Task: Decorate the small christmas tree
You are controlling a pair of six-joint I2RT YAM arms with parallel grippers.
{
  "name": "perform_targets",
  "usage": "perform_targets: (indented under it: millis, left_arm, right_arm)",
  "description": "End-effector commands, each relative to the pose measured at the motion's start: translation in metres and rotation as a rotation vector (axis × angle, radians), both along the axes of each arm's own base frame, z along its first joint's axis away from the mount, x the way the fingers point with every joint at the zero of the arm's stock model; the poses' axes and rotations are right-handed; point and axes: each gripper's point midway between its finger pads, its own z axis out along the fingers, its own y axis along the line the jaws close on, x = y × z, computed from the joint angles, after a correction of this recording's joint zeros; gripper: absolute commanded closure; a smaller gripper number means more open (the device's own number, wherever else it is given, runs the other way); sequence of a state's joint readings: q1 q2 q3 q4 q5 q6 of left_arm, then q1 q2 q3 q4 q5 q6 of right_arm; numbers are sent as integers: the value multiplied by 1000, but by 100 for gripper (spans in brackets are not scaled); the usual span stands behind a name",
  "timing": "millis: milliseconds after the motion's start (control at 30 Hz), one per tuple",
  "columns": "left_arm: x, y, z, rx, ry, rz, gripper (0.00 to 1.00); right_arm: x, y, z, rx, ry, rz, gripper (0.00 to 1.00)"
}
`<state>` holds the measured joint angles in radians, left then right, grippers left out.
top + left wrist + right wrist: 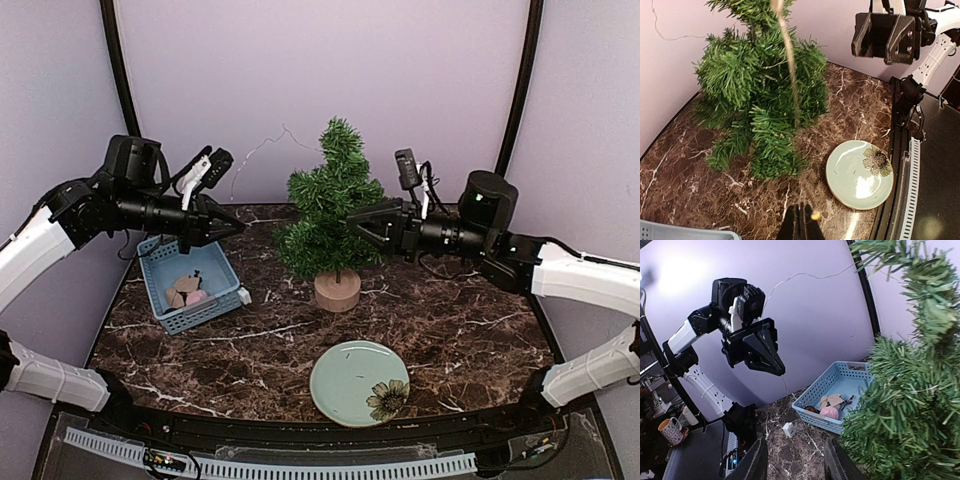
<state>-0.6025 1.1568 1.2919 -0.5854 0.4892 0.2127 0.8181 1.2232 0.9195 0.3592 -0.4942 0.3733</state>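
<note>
Green plate (pixel 360 382) lies nearest on the counter (pixel 470 330); behind it the small christmas tree (pixel 330 210) stands upright. Right claw (pixel 355 228), spread and empty, is just beside its branches; left claw (pixel 236 227), pressed together, pinches a thin wire (pixel 268 140)

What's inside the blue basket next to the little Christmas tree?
In the blue basket lie a fuzzy pink ball and some tan cut-out shapes. A dark bit peeks over the wall. The wall and the pile hide anything underneath.

Left hand (pixel 235 228) clamped tight, raised; right hand (pixel 352 222) raised, apparently ajar.
</note>
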Motion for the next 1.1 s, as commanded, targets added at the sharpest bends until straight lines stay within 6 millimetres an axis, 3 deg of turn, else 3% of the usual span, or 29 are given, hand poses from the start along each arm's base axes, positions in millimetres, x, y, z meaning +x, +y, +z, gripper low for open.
perform_targets:
  millis: [0,267,600,900,1067]
  left_arm:
    - [-19,-15,41,-151,-48,-101,100]
    - [-31,-25,71,-288,-81,-174,100]
    - [-33,-35,74,-335,-83,-205,100]
    - [-34,-38,76,-366,-105,-216,100]
    - [-34,-39,76,-372,-108,-220,100]
  right_arm:
    - [-10,19,0,-25,-122,-3,61]
    - [-21,58,-3,3,-204,2,65]
    - [-31,114,3,43,-243,49,67]
    - [-24,128,2,55,-239,24,65]
    - [-22,132,-3,43,-234,23,69]
